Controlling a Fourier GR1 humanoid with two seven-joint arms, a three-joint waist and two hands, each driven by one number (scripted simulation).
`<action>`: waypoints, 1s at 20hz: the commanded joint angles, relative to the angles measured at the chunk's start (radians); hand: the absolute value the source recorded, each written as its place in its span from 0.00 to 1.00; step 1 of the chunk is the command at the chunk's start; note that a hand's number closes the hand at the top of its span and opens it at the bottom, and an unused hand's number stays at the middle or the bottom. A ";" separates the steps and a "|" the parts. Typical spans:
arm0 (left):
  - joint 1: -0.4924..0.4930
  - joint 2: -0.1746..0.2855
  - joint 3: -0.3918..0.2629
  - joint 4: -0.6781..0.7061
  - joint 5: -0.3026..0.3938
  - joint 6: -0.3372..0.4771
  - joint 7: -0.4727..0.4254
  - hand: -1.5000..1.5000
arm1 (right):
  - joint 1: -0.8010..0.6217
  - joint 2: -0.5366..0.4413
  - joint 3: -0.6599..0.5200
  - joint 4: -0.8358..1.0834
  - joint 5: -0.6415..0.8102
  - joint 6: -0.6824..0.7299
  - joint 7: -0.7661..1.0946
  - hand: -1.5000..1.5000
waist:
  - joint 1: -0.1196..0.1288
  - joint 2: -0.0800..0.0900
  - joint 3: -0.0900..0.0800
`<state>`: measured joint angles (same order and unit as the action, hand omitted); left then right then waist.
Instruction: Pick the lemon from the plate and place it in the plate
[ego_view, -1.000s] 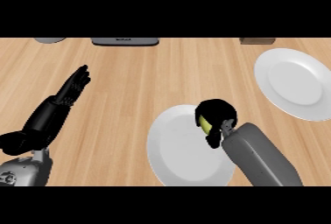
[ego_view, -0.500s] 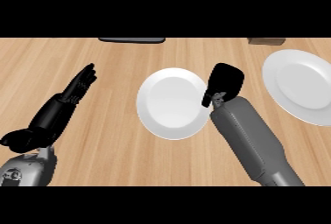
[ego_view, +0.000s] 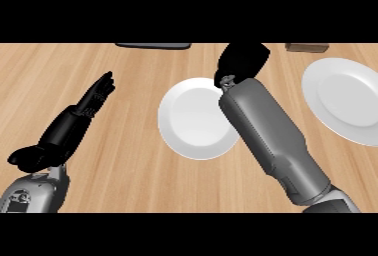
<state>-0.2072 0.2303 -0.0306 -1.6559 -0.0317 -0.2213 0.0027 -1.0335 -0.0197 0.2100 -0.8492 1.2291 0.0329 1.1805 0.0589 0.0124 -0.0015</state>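
My right hand (ego_view: 244, 61) hovers past the far right rim of the middle white plate (ego_view: 190, 125), fingers curled into a closed fist. The lemon does not show; the curled hand hides it, and no lemon lies on either plate. A grey forearm runs from the lower right across the middle plate's right edge. A second white plate (ego_view: 348, 102) lies at the right, apart from the hand. My left hand (ego_view: 70, 127) rests open at the left, straight fingers pointing toward the far side.
A dark flat object (ego_view: 152, 45) and a brown block (ego_view: 306, 47) sit along the far edge of the wooden counter (ego_view: 133, 170). Bare wood separates the two plates and also lies to the left of the middle plate.
My right hand, earlier showing the yellow lemon in its grasp over the middle plate, has moved away toward the far side. The lemon is now hidden. The left hand holds its pose.
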 joint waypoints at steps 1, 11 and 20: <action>-0.006 0.017 0.024 0.008 0.029 -0.025 0.003 0.50 | -0.103 0.019 -0.030 0.094 0.102 -0.061 0.232 1.00 | -0.012 -0.002 0.000; 0.022 0.011 0.035 -0.007 0.013 -0.008 -0.005 0.50 | -0.097 -0.064 -0.146 0.166 0.227 -0.163 0.192 1.00 | -0.037 -0.007 0.001; 0.002 0.001 0.044 0.017 -0.003 0.005 -0.019 0.50 | -0.027 -0.207 -0.287 0.185 0.228 -0.356 0.000 1.00 | -0.047 -0.003 0.002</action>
<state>-0.1841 0.2372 0.0017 -1.6644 -0.0290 -0.2266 -0.0039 -1.0900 -0.1857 -0.0326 -0.6696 1.4546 -0.1799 1.1115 0.0210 0.0088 0.0003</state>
